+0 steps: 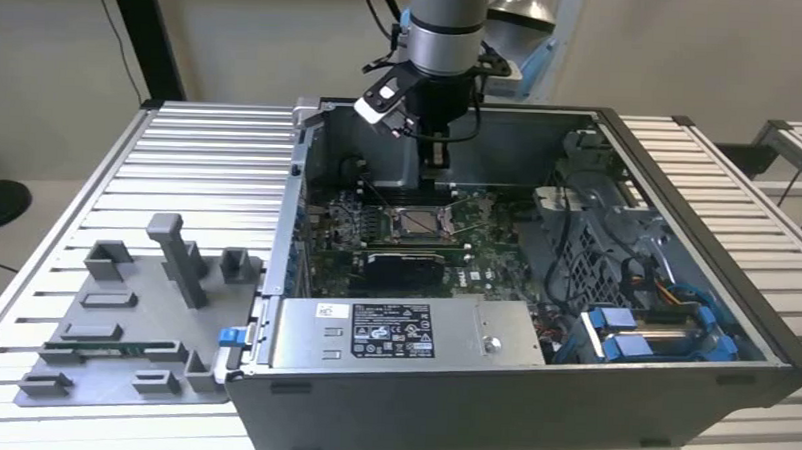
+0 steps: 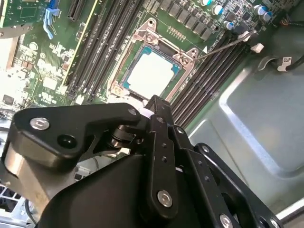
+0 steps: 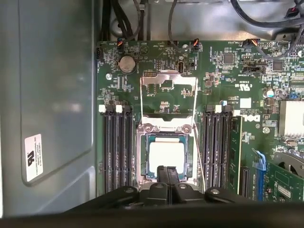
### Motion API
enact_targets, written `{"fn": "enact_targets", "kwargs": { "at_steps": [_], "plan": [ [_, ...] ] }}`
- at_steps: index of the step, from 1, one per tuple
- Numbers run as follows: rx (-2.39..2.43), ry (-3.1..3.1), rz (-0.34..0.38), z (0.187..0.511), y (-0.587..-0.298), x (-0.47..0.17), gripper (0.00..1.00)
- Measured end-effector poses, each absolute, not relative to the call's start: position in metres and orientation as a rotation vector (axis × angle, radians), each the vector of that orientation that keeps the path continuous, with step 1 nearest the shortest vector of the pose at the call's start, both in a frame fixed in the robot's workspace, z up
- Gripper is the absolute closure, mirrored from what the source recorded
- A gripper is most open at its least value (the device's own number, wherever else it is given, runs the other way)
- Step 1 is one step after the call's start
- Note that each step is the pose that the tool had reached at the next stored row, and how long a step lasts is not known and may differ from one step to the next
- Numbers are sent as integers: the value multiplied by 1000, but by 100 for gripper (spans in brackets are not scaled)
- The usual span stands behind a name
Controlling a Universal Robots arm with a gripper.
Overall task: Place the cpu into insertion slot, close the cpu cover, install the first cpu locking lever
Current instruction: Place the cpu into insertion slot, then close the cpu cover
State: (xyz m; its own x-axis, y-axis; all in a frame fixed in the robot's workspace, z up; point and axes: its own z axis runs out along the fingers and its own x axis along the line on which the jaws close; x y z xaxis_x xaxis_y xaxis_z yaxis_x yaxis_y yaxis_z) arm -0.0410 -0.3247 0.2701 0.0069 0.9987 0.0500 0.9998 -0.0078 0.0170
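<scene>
Gripper (image 3: 167, 172), pinched shut on nothing, is being held just over the insertion slot (image 3: 141, 154) with the cpu (image 3: 166, 154) already sitting in it, and the cpu cover (image 3: 168, 74) is standing flipped open off the slot's far edge, so closing it's probably being lined up.

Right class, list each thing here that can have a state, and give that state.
cpu: seated in the insertion slot.
insertion slot: filled, uncovered.
cpu cover: flipped open, off the slot.
locking lever: released, not hooked down.
gripper: shut, empty, above the slot's edge.
</scene>
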Motion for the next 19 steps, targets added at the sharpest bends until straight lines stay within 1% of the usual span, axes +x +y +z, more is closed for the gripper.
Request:
{"fn": "enact_targets", "kwargs": {
  "at_steps": [5, 19],
  "plan": [
    [-2210, -2194, -69, 270, -325, -34, 100],
    [-2193, -2175, -27, 269, -327, 29, 100]
  ]
}}
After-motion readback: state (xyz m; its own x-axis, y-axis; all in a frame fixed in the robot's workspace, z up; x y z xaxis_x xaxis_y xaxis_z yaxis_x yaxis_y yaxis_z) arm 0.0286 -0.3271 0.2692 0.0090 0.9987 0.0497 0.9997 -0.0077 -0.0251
